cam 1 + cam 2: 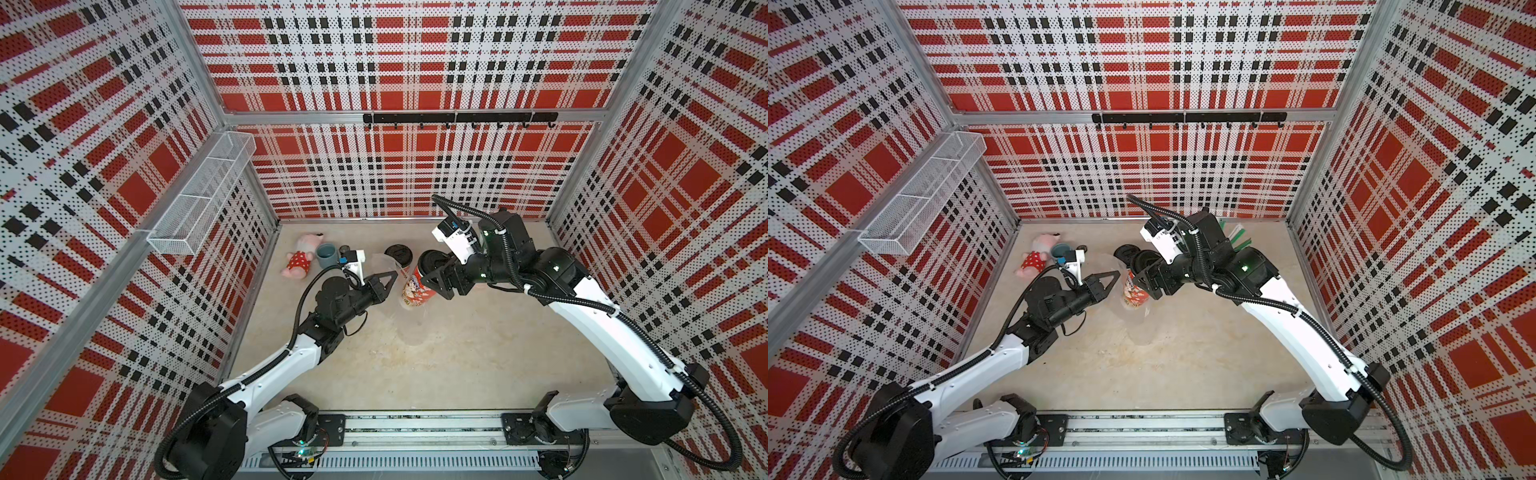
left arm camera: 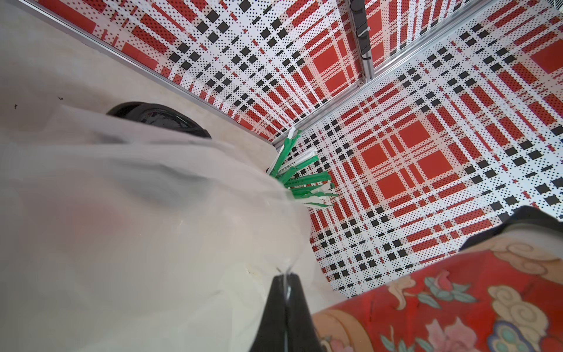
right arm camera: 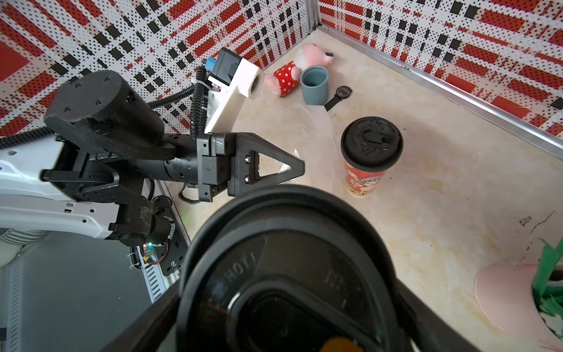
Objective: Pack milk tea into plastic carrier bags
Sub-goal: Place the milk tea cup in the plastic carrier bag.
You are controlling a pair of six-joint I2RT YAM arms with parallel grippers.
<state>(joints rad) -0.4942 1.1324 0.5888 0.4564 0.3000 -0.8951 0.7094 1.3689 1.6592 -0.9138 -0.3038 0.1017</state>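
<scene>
Here, the clear plastic carrier bag (image 2: 137, 228) is veiling the left wrist view, pinched in the clenched left gripper (image 1: 390, 277), the right gripper (image 1: 436, 279) is grasping a milk tea cup (image 1: 415, 289) near its lid just beside that film, and behind them the second cup (image 3: 365, 164), mug (image 3: 314, 85), watch (image 3: 341, 93) and plush toy (image 3: 289, 73) are sitting apart.

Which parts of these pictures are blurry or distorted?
Left wrist view: the bag, close to the lens, is a milky blur. Right wrist view: the held cup fills the foreground, soft, while the far cup is sharp. Both top views: evenly lit, but the wide lens splays the walls outward.
</scene>
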